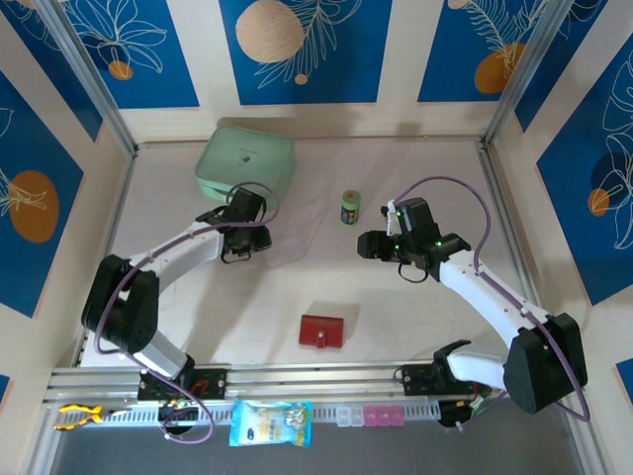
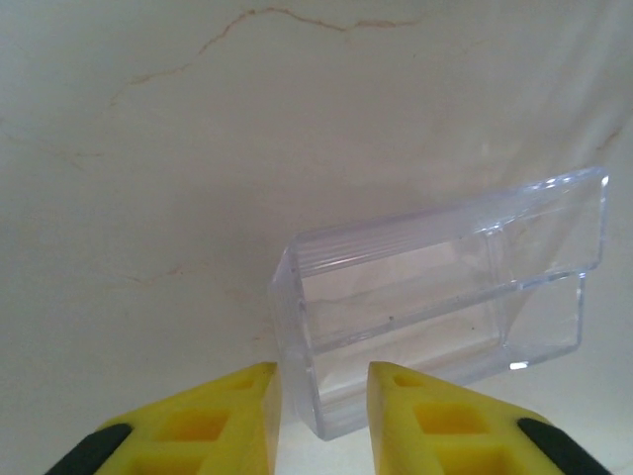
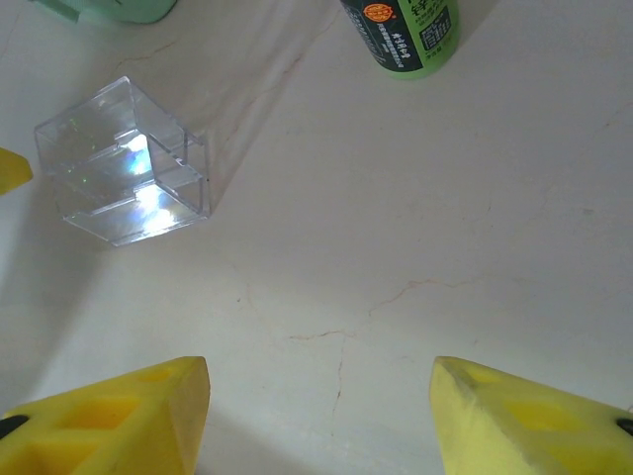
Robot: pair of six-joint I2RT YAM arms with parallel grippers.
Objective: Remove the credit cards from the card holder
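The left gripper has yellow ribbed plastic fingers with black backing. They are drawn close, with a narrow gap between them and nothing pinched. Just past the tips, toward 1 o'clock in the left wrist view, is a clear hard-plastic box. It is rectangular, with a stepped inner shelf. Its near corner shows through the gap, and contact cannot be determined.

The right gripper has its yellow fingers spread wide over the bare, pale, hairline-cracked table. A green cylindrical can with a printed label stands at 12 o'clock in its wrist view, its top cut off by the frame edge.

In the top view, a mint-green rounded zip case lies at 12 o'clock from the left gripper.

The card holder is a flat, dark-red rectangle. It lies closed at the table's 6 o'clock, well apart from both grippers and between the arm bases. Its long axis runs roughly 3 to 9 o'clock. A small tab on its near long edge points toward 6 o'clock. The interior is hidden.
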